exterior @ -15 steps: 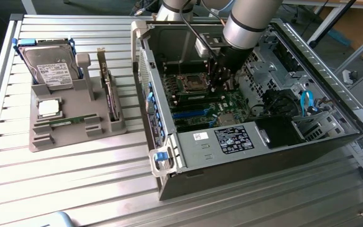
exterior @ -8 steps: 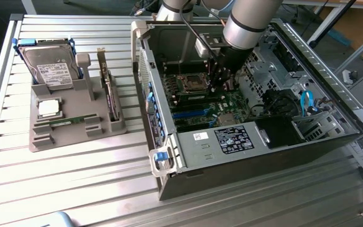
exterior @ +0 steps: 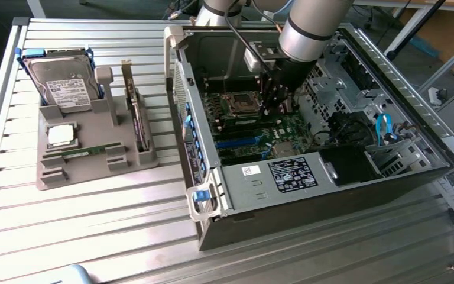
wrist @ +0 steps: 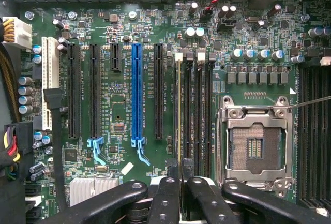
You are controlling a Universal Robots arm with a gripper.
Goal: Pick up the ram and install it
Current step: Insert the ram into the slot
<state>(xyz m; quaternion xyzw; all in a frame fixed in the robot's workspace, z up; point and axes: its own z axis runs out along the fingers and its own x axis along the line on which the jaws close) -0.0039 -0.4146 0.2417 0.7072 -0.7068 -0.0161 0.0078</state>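
In the wrist view my gripper (wrist: pixel 180 171) is shut on the ram (wrist: pixel 179 110), seen edge-on as a thin pale line between the two dark fingers (wrist: pixel 168 193). The stick runs along the memory slot farthest from the open processor socket (wrist: pixel 254 146), in line with that slot's white latch (wrist: pixel 179 56). Whether it touches the slot I cannot tell. The neighbouring memory slots (wrist: pixel 199 110) are bare. In the exterior view the gripper (exterior: pixel 275 105) reaches down inside the open computer case (exterior: pixel 211 195), over the motherboard (exterior: pixel 250 133). A second green ram stick (exterior: pixel 81 152) lies on the grey fixture (exterior: pixel 93 168).
The fixture on the slatted table also carries a hard drive (exterior: pixel 63 83), a square silver processor (exterior: pixel 60 135) and an upright dark expansion card (exterior: pixel 136 115). The case walls (exterior: pixel 181 89) surround the arm. A blue expansion slot (wrist: pixel 136 94) and black slots lie beside the memory slots.
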